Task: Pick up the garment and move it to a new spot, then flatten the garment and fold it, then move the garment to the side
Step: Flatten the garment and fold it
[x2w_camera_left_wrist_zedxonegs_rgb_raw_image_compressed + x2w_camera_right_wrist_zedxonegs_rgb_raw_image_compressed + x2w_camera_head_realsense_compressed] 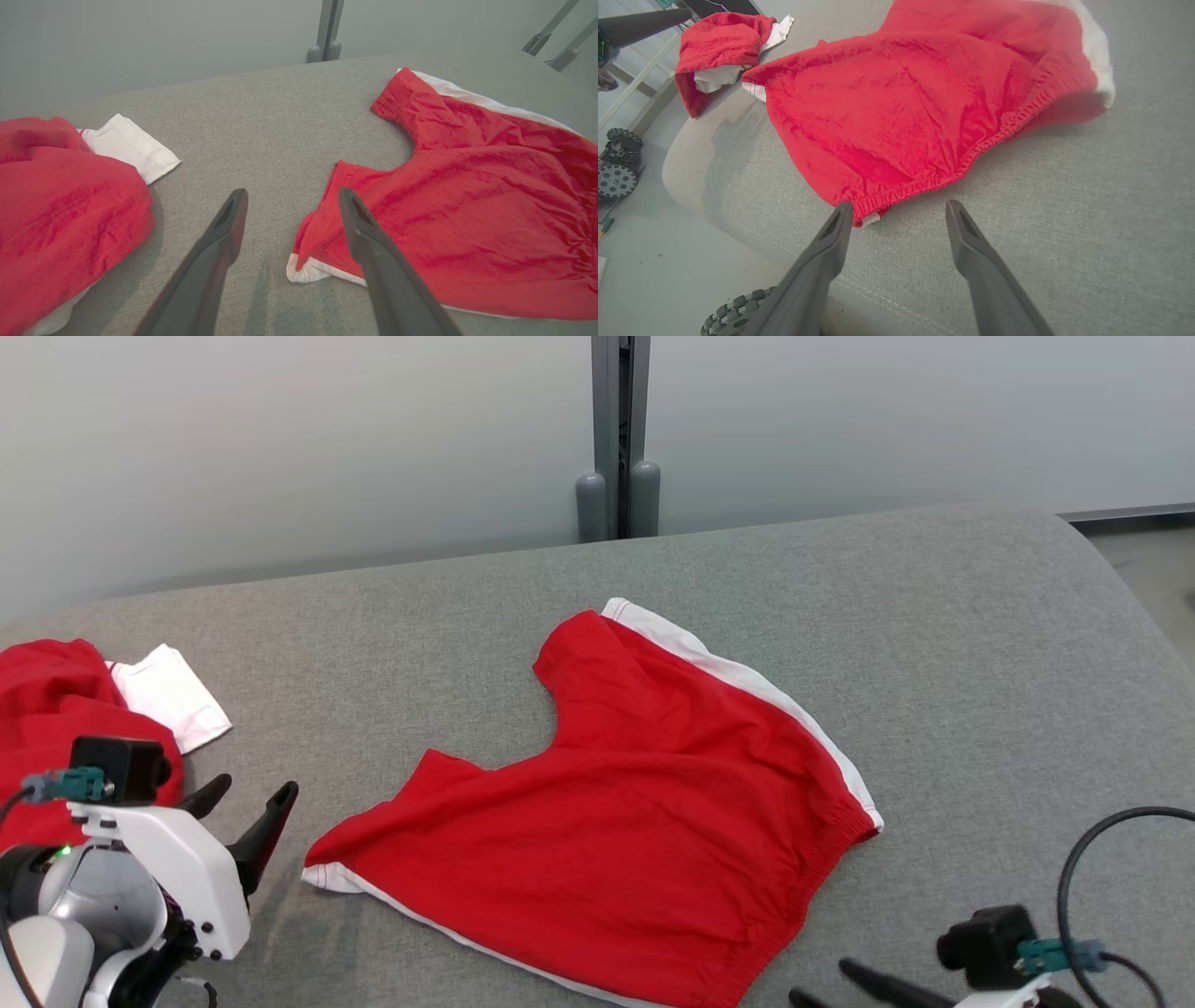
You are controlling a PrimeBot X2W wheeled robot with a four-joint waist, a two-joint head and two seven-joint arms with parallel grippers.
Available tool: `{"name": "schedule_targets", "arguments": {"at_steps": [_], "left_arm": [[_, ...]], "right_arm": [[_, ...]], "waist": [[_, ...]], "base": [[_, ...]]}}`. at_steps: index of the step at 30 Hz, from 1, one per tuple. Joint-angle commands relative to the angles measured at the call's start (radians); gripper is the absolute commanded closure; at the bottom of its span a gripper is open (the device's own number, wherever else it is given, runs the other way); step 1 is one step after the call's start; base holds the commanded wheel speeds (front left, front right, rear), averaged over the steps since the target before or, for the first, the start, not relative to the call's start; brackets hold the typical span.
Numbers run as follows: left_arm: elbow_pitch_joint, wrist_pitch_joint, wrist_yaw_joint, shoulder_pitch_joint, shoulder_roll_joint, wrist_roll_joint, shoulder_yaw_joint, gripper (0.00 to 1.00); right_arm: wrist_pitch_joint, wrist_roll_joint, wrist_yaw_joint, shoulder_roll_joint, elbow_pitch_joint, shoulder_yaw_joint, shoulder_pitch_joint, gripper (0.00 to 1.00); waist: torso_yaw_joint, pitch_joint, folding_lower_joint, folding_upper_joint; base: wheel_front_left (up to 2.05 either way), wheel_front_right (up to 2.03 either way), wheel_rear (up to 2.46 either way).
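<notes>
The garment (635,803), red shorts with white side stripes and an elastic waistband, lies spread out in the middle of the grey padded table (934,644). My left gripper (252,791) hovers open just left of the near leg hem. In the left wrist view that gripper (293,192) has its right finger over the hem corner of the garment (467,196). Low at the right, my right gripper (822,982) is open too. Seen from the right wrist, the right gripper (899,205) sits just short of the waistband of the garment (901,107), holding nothing.
A second red-and-white cloth heap (56,709) lies bunched at the table's left end (60,196) (719,42). A grey post (616,439) stands behind the table. The rounded near table edge drops to the floor, where a wheeled base (616,172) stands.
</notes>
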Motion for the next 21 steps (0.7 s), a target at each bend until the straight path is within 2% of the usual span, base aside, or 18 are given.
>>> {"name": "schedule_targets", "arguments": {"at_steps": [1,3,7,13,18,21], "left_arm": [[0.002,0.018,-0.005,-0.029,0.011,-0.014,-0.003,0.0],[0.005,0.048,-0.01,-0.045,0.022,-0.022,-0.01,0.0],[0.018,0.058,-0.016,-0.083,0.031,-0.035,-0.012,0.0],[0.055,0.099,-0.025,-0.14,0.034,-0.055,-0.048,0.0],[0.096,0.135,-0.031,-0.173,0.04,-0.088,-0.078,0.0],[0.112,0.147,-0.033,-0.181,0.042,-0.105,-0.09,0.0]], "right_arm": [[0.016,0.01,0.001,-0.006,-0.002,0.017,0.002,0.0],[0.041,0.004,0.001,-0.023,0.007,0.074,-0.005,0.0],[0.004,0.039,0.001,-0.034,0.032,0.175,-0.042,0.0],[-0.122,0.014,0.001,-0.063,0.13,0.296,-0.122,0.0],[-0.247,0.027,0.001,-0.069,0.206,0.378,-0.189,0.0],[-0.283,0.042,0.001,-0.065,0.234,0.411,-0.212,0.0]], "waist": [[-0.005,0.007,0.0,0.0],[-0.006,0.013,0.0,0.0],[-0.003,0.027,0.0,0.0],[0.012,0.041,0.0,0.0],[0.02,0.042,0.0,0.0],[0.022,0.042,0.0,0.0]], "base": [[0.0,0.0,0.0],[0.0,0.0,0.0],[0.0,0.0,0.0],[0.0,0.0,0.0],[0.0,0.0,0.0],[0.0,0.0,0.0]]}}
